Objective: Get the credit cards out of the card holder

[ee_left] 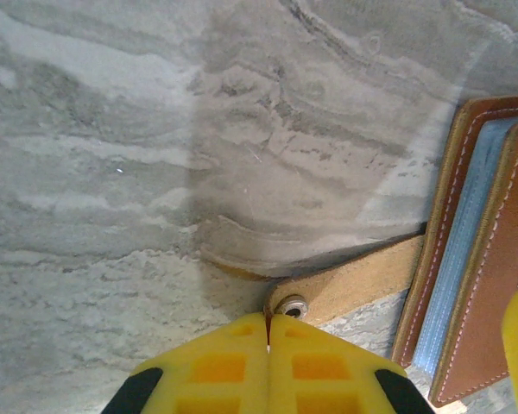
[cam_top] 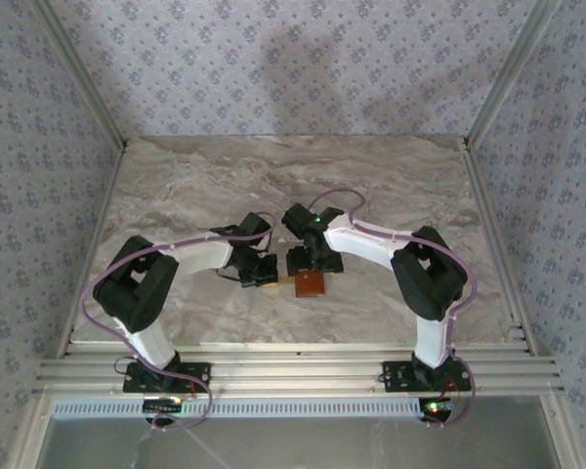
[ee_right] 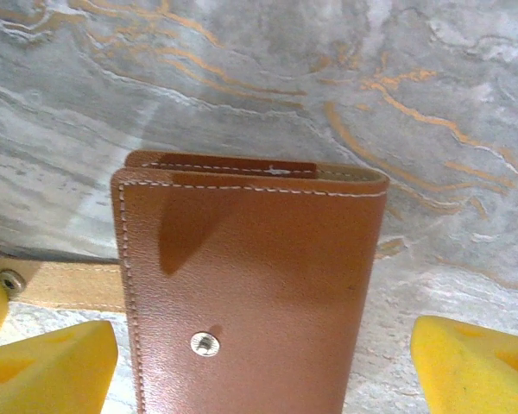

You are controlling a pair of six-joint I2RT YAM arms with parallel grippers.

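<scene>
The right wrist view shows the folded brown leather card holder (ee_right: 250,259) lying between the widely spread yellow fingers of the right gripper (ee_right: 263,366). The left wrist view adds its grey-blue inner layer (ee_left: 456,259) and the left gripper (ee_left: 268,328), closed at the snap end of the tan strap (ee_left: 363,280); whether it pinches the strap is unclear. The pockets' contents are hidden. From above, the grey marble table (cam_top: 391,186) extends far beyond the holder
</scene>
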